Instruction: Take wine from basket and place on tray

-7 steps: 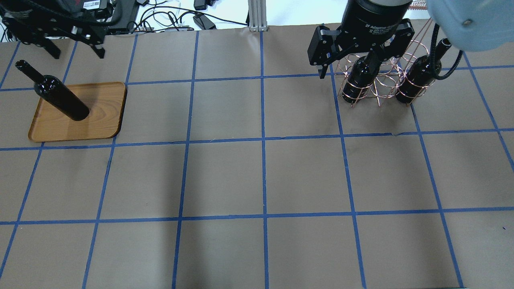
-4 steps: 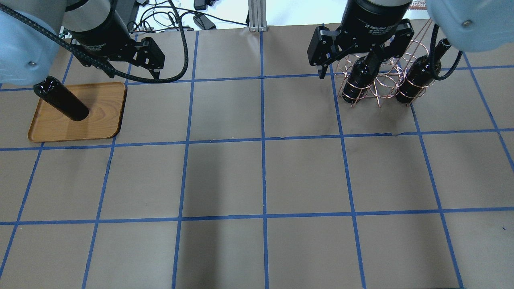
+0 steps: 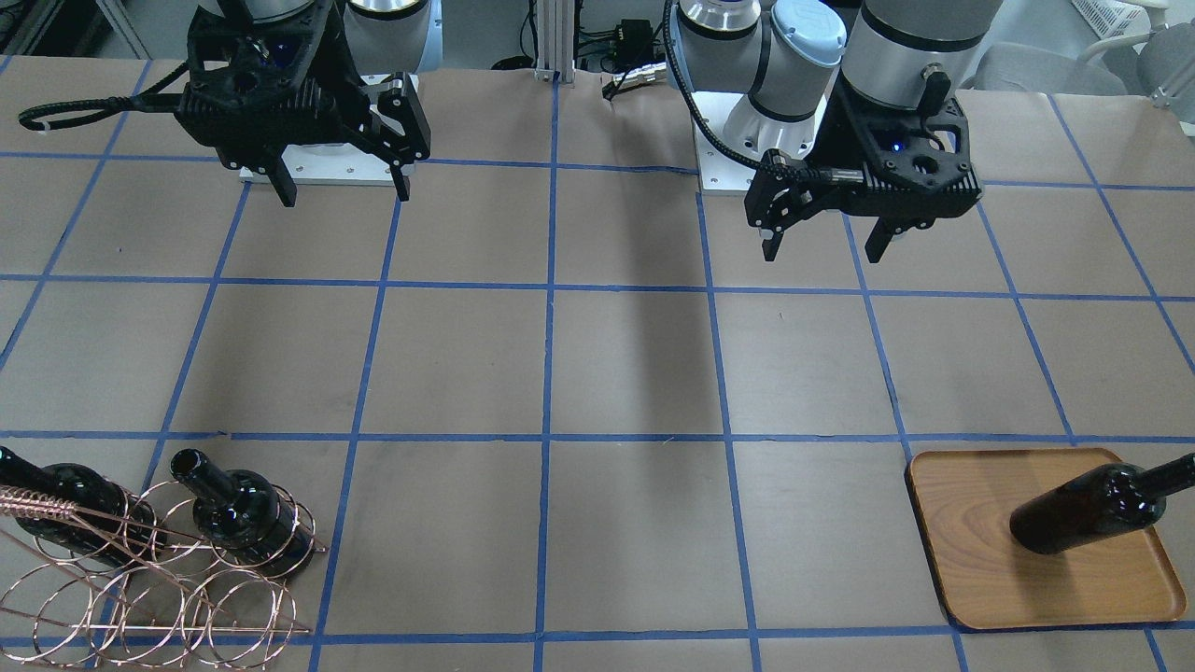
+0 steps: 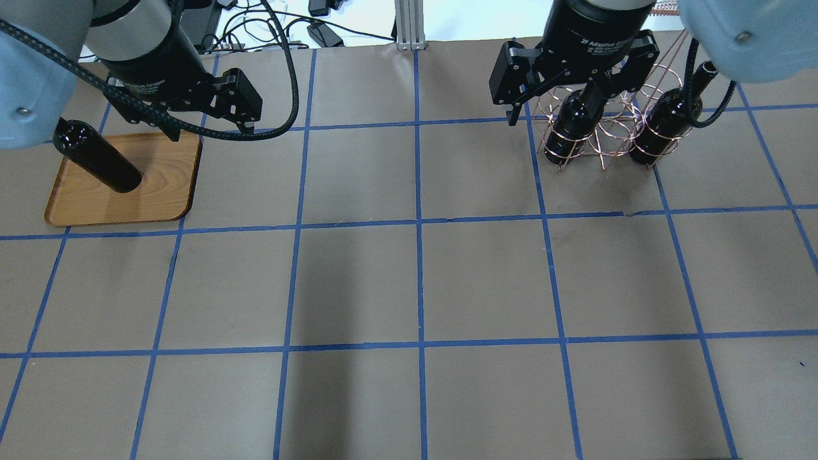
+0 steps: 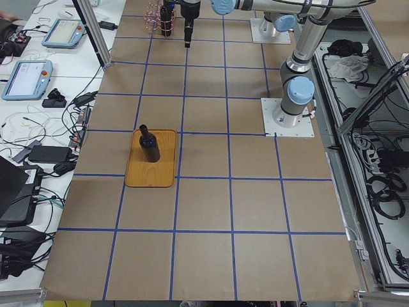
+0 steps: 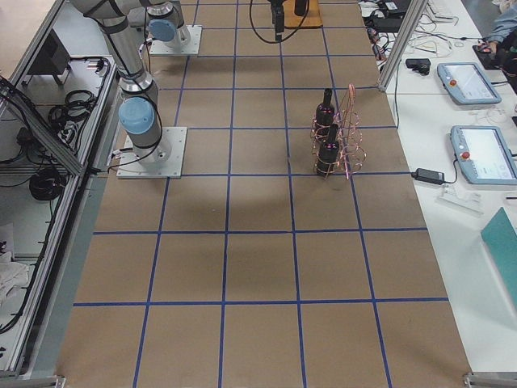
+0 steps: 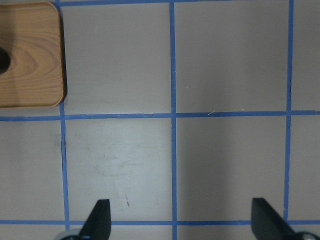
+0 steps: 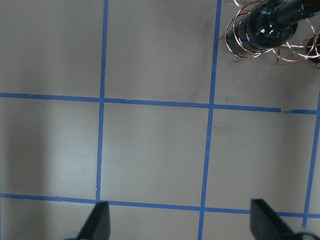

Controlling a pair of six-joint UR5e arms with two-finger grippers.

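Note:
One wine bottle [image 4: 96,156] stands upright on the wooden tray [image 4: 163,191] at the far left; it also shows in the front view [image 3: 1088,511] on the tray [image 3: 971,532]. Two more bottles [image 4: 572,128] [image 4: 664,124] stand in the copper wire basket [image 4: 607,137] at the far right. My left gripper [image 4: 211,128] is open and empty, high off the tray's right front corner. My right gripper [image 4: 572,105] is open and empty, above the table in front of the basket. The right wrist view shows a bottle [image 8: 270,22] in the basket [image 8: 242,45].
The table is brown paper with a blue tape grid [image 4: 418,223]. A metal post [image 4: 409,25] and cables stand at the table's far edge. The left wrist view shows the tray's corner [image 7: 35,60] at upper left.
My left arm has swung in from the far left corner to beside the tray and now hides the bottle's neck from overhead. The right arm has not moved.

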